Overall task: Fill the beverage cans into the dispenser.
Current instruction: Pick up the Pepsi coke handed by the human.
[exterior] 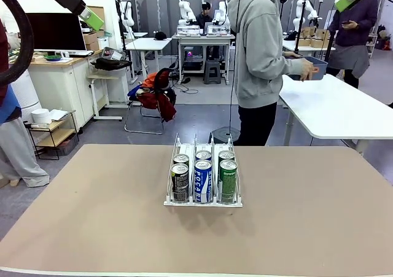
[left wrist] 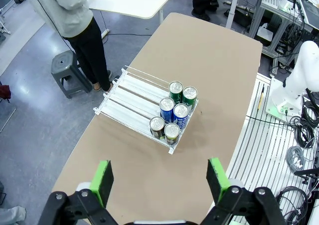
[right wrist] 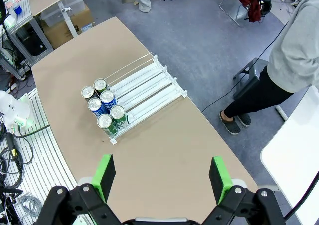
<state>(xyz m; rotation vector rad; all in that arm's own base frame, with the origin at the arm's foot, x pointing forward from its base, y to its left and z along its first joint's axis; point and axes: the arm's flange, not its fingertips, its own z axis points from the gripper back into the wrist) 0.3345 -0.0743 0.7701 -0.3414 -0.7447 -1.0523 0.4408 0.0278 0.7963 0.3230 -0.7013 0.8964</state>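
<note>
- Overhead, left gripper [left wrist: 159,169] and right gripper [right wrist: 162,167] hang released, flat green pads spread wide, grasping nothing.
- Six slim, silver-topped beverage cans [left wrist: 167,106] stand two per lane at the front lip of the white wire dispenser [left wrist: 130,96].
- It sits on a matte tan table [left wrist: 199,45], and a person [exterior: 261,50] in a grey hoodie stands beyond.
</note>
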